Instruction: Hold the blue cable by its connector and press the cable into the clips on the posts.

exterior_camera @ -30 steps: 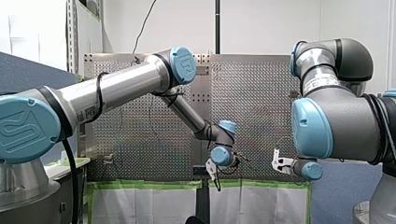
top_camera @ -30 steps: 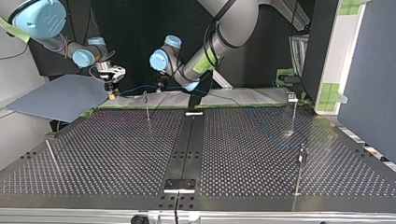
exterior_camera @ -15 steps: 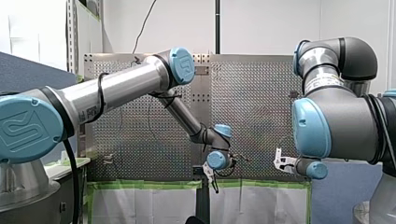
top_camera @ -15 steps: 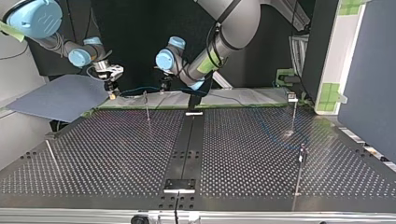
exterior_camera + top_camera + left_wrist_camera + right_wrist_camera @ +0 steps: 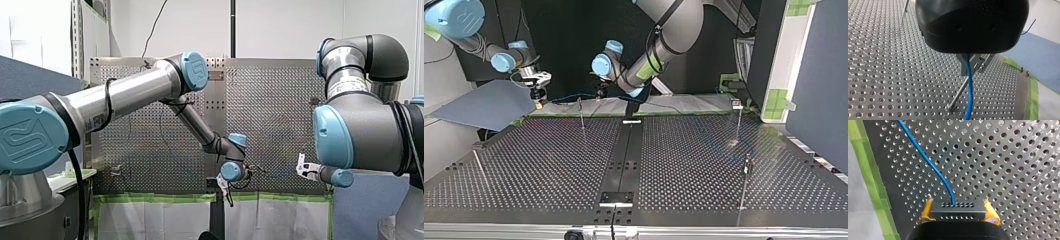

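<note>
In the front view the perforated table (image 5: pixel 270 100) shows as a silver panel before a white wall, with green tape (image 5: pixel 150 198) along its near edge. My left gripper (image 5: pixel 226 189) hangs at the middle of that edge. My right gripper (image 5: pixel 300 167) is off to its right, apart from it.

In the top view the table is dark, and a blue-grey sheet (image 5: pixel 484 102) lies past its far left corner. The blue cable (image 5: pixel 571 96) stretches thin above the far edge between the two grippers, close to a thin post (image 5: pixel 581 114).

In the left wrist view the cable drops from under my left gripper toward the plate, beside a slanting post (image 5: pixel 958 93). That gripper clamps it.

In the right wrist view yellow pads (image 5: pixel 926 210) are clenched on the grey connector (image 5: pixel 958 213), a block dotted with small holes. The cable leaves its middle and curves away over the holes.
</note>
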`<control>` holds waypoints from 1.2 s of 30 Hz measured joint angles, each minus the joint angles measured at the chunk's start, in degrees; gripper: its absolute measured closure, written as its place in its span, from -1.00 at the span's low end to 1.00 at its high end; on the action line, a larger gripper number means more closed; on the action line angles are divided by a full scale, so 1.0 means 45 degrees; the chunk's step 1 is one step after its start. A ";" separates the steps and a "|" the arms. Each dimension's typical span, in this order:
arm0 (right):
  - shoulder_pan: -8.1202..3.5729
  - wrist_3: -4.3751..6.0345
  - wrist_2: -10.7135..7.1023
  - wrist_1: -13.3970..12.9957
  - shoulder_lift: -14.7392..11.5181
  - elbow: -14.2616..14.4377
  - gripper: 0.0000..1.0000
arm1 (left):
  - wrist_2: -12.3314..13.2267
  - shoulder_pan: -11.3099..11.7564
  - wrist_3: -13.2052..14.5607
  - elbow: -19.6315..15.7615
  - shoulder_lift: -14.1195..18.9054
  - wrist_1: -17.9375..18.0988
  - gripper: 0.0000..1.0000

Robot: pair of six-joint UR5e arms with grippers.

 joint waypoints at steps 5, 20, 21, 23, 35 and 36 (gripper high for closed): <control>-0.0002 0.0144 0.0223 -0.0033 0.0009 -0.0004 1.00 | 0.0276 0.0022 0.0011 0.0037 -0.0007 0.0057 1.00; -0.0008 0.0806 0.1130 -0.0340 0.0015 -0.0053 1.00 | 0.0534 0.0100 0.0018 0.0638 -0.0278 -0.0126 1.00; -0.0008 0.0807 0.1163 -0.0338 0.0014 -0.0058 1.00 | 0.0532 0.0101 0.0022 0.0727 -0.0376 -0.0211 1.00; -0.0007 0.0814 0.1191 -0.0341 0.0015 -0.0060 1.00 | 0.0539 0.0105 0.0021 0.0917 -0.0576 -0.0367 1.00; -0.0008 0.0911 0.1216 -0.0416 0.0016 -0.0081 1.00 | 0.0827 0.0229 -0.0014 0.1841 -0.0958 -0.0904 1.00; -0.0007 0.0924 0.1221 -0.0416 0.0016 -0.0094 1.00 | 0.0847 0.0240 -0.0015 0.1864 -0.0957 -0.0926 1.00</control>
